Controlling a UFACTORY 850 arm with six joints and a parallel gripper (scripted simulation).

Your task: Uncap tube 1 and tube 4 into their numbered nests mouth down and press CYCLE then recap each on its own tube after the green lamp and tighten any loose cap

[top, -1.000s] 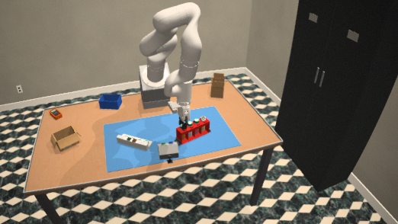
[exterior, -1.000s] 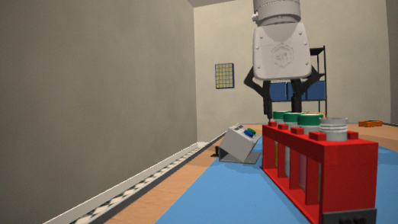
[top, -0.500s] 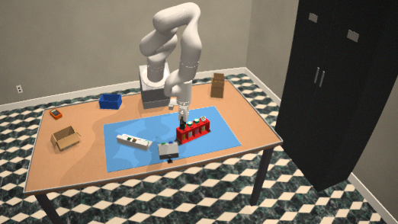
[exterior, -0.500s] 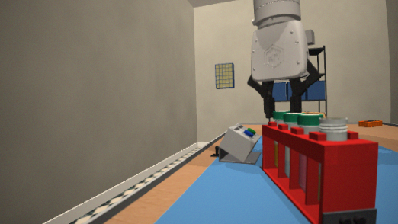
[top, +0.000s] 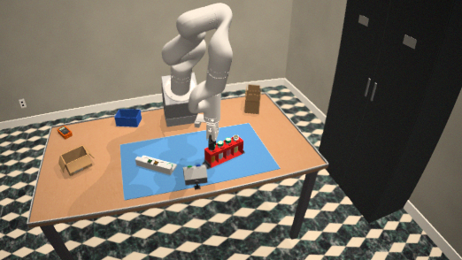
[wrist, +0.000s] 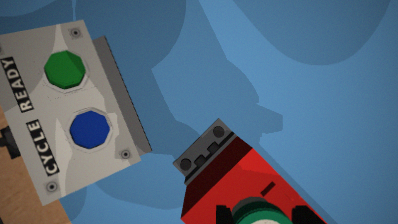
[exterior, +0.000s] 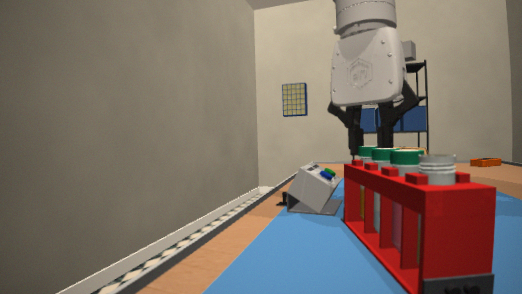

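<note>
The red decapping station (top: 223,156) (exterior: 450,215) (wrist: 225,175) stands on the blue mat (top: 261,155) with a row of tubes. My gripper (top: 211,144) (exterior: 369,148) (wrist: 260,218) reaches straight down at the rack's end nearest the key housing. It is shut on the green cap (exterior: 366,150) (wrist: 257,210) of that end tube, tube 4. The two middle tubes carry green caps (exterior: 406,157). The tube at the other end (exterior: 436,169) (top: 236,138) shows a bare grey ribbed top. The key housing (top: 195,174) (exterior: 310,192) (wrist: 30,150) holds the blue CYCLE key (wrist: 89,129) and the green READY key (wrist: 65,69). The white cap tray (top: 153,164) lies to the left.
A blue bin (top: 128,118), an open cardboard box (top: 76,160), an orange device (top: 65,132) and a brown box (top: 253,98) stand around the mat. A tall black cabinet (top: 389,102) stands right of the table.
</note>
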